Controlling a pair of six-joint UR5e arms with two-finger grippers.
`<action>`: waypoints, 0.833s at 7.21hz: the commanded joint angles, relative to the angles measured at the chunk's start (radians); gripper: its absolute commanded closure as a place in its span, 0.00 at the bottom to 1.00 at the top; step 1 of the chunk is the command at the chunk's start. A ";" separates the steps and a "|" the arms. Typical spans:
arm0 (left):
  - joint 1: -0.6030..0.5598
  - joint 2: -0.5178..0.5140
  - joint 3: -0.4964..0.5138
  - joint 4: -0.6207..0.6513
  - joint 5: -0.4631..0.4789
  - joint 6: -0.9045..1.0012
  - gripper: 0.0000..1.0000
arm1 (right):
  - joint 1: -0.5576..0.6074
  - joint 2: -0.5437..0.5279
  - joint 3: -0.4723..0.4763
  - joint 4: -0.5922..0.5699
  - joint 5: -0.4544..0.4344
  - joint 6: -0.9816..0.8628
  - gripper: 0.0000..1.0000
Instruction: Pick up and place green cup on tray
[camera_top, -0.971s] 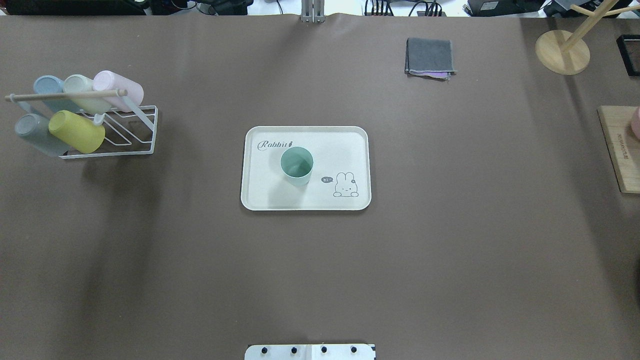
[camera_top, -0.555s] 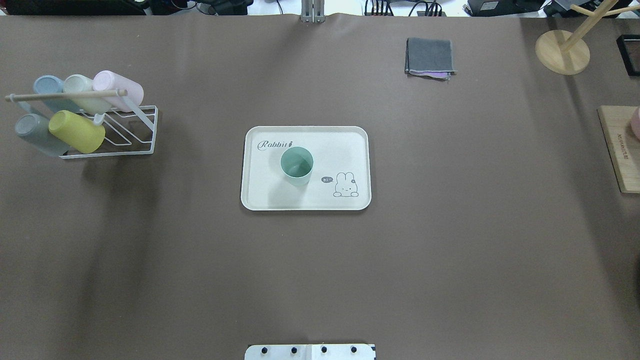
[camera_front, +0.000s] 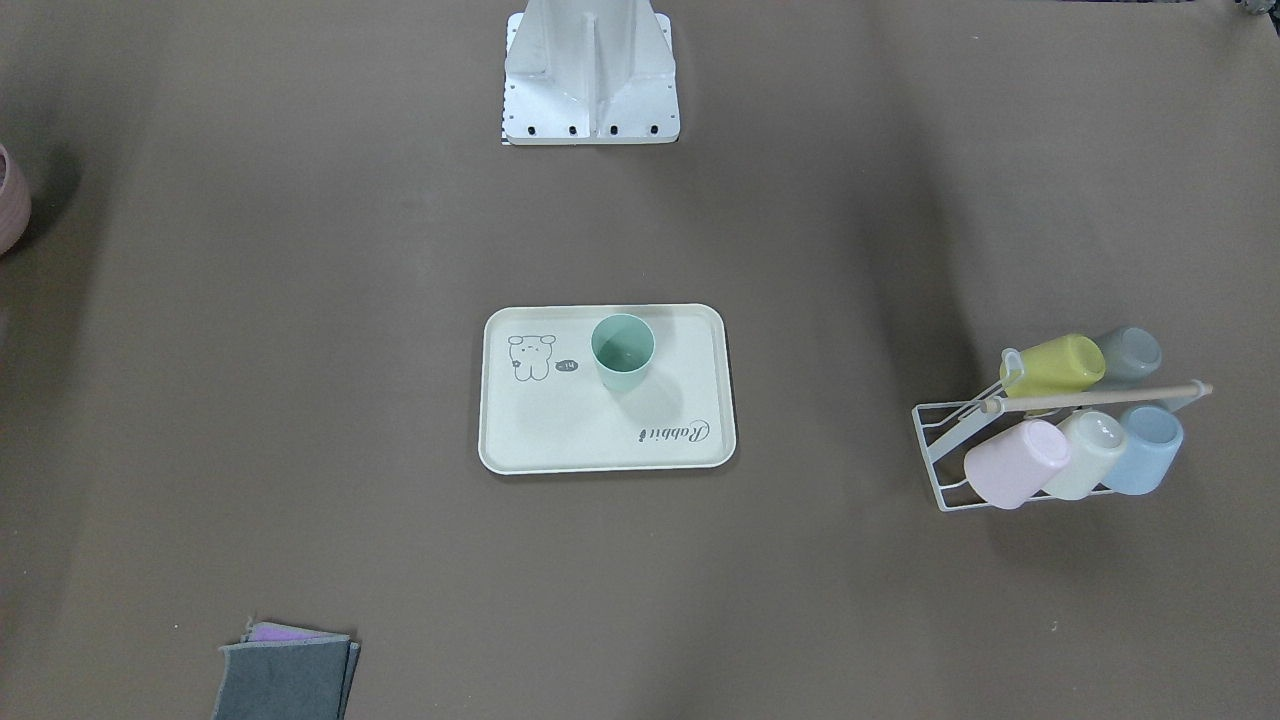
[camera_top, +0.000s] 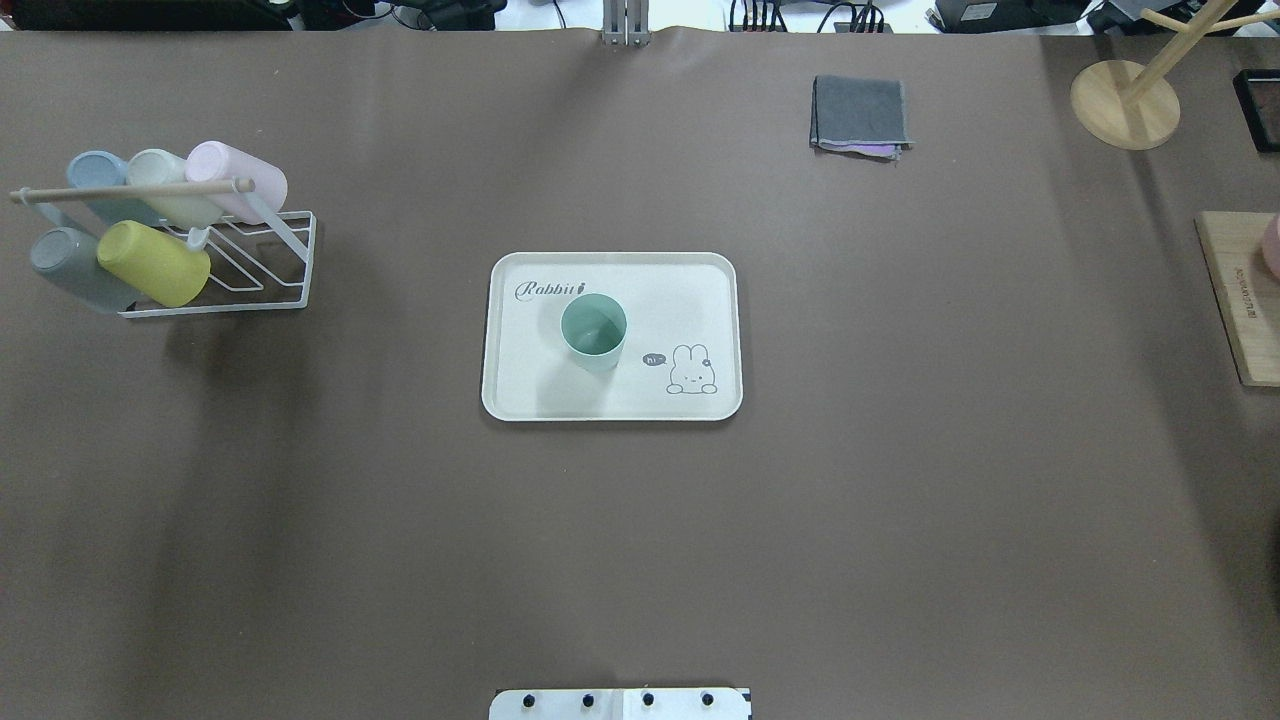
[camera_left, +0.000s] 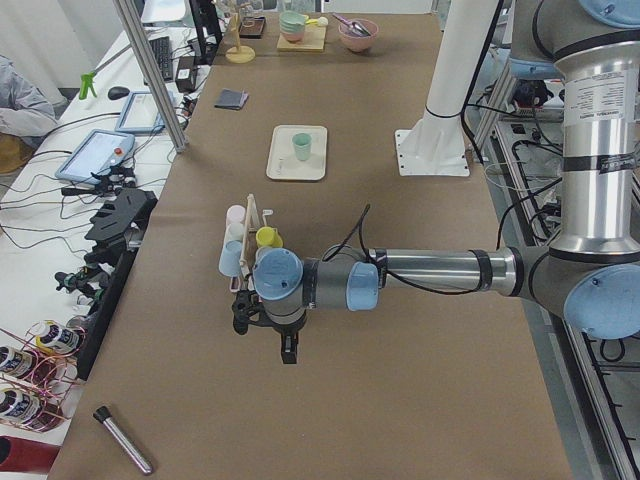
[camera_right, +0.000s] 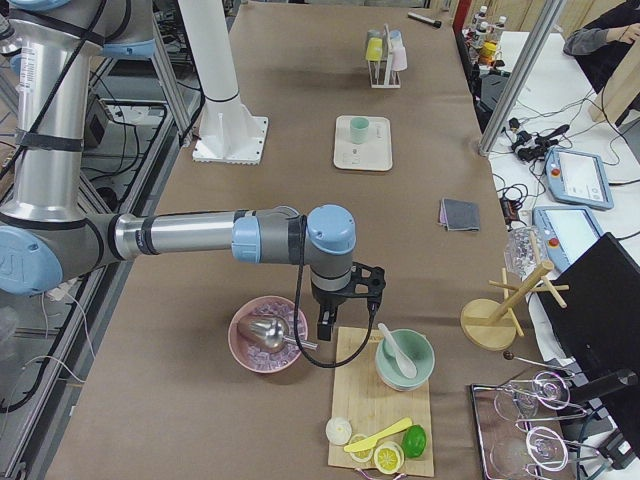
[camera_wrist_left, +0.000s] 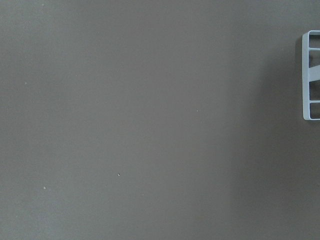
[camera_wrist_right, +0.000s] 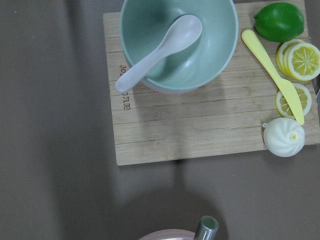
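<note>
On the tray, front-facing view: the green cup (camera_front: 622, 350) stands upright, mouth up, inside the raised rim of the tray (camera_front: 560, 430), just beside the rabbit drawing. It rests flat and clear of the rim, so I judge the placement done.
Rack, front-facing view: the cup rack (camera_front: 1100, 396) sits well apart on my left side. It carries the yellow-green cup (camera_front: 1055, 365) and four other pastel cups, all tilted on its pegs.
Tray, overhead view: the green cup sits between the "Rabbit" script and the drawing. Neither arm enters this view, so nothing hangs over the cup.
Left gripper, exterior left view: my left gripper (camera_left: 287, 350) points down over the brown table cover (camera_left: 400, 400), near the rack and well apart from the tray. I cannot tell from this view whether its jaws are parted or closed.
Right gripper, exterior right view: my right gripper (camera_right: 325, 325) hangs at the edge of the cutting board (camera_right: 365, 400), between the pink bowl (camera_right: 250, 350) and the mint bowl (camera_right: 405, 360). Again I cannot tell how its jaws stand.
Left wrist view: bare cover and a corner of the rack frame at the right edge; no fingers appear.
Right wrist view: board, mint bowl with a spoon (camera_wrist_right: 160, 50), and lemon slices (camera_wrist_right: 297, 60); no fingers appear.
Arm positions: I judge that both arms are parked at the table ends to leave the tray unobstructed.
</note>
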 joint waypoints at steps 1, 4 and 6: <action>-0.003 0.008 -0.005 0.002 -0.039 0.001 0.02 | 0.000 -0.003 0.001 0.000 0.001 0.000 0.00; -0.003 0.011 0.002 0.002 -0.039 0.001 0.02 | 0.000 -0.002 0.001 0.000 0.001 0.000 0.00; -0.005 0.014 -0.001 0.002 -0.039 0.001 0.02 | 0.000 -0.002 0.004 0.000 0.002 -0.002 0.00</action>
